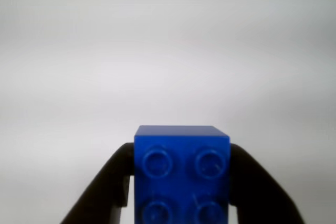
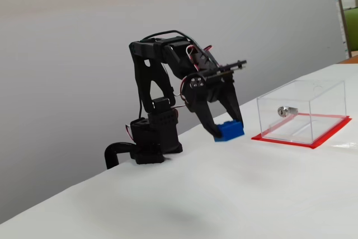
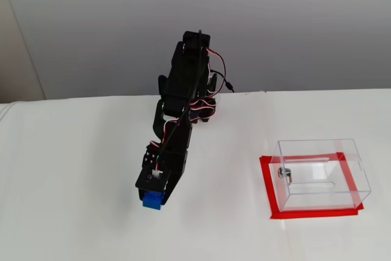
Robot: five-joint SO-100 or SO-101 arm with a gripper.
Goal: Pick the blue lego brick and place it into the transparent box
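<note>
Between black fingers [image 1: 182, 182], blue lego brick [image 1: 181, 174], lower half cut off

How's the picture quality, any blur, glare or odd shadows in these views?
Wrist view: the blue lego brick looks soft, the table pale and featureless. A fixed view: even light, faint shadows, reflections on the transparent box. Another fixed view: sharp, the box clear, the gripper dark.

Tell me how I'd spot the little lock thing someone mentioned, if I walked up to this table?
Start at the white table and find the red tape outline lying to the right of the black arm in this fixed view. On it stands the transparent box. The lock is the small silver cylinder set in the box's wall facing the arm, the only metal piece there.
</note>
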